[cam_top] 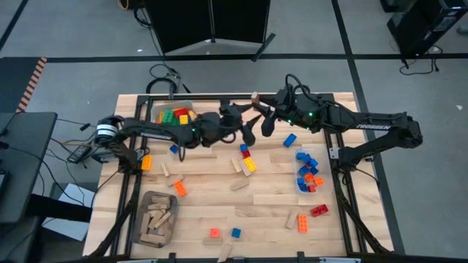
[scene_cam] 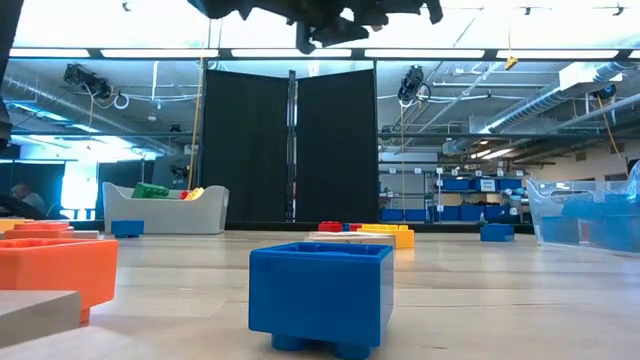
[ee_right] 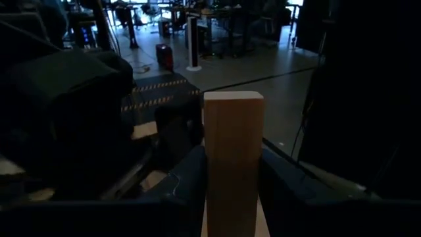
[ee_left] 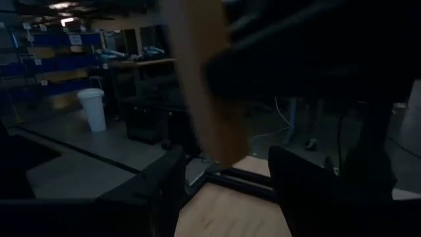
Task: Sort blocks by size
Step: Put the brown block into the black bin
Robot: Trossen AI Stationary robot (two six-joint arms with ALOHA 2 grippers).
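Holding a tan wooden block (ee_right: 233, 164) pinched between its fingers, your right tool (cam_top: 257, 102) sits high above the far edge of the table (cam_top: 278, 201), near the middle of that edge. The block stands upright, across the tool's own line, its ends sticking out above and below the fingers.

Your left tool (cam_top: 247, 126) is just beside it, raised off the table too, fingers spread apart with the same wooden block (ee_left: 200, 85) running between them, close to the lens; you cannot tell from here whether either finger touches it.

That is the relation to mind: the block's long axis crosses the gap of the left tool, so a handover looks nearest.

The grey bin of wooden pieces (cam_top: 156, 218) lies at the near left corner, on the left arm's side, well away from both tools.
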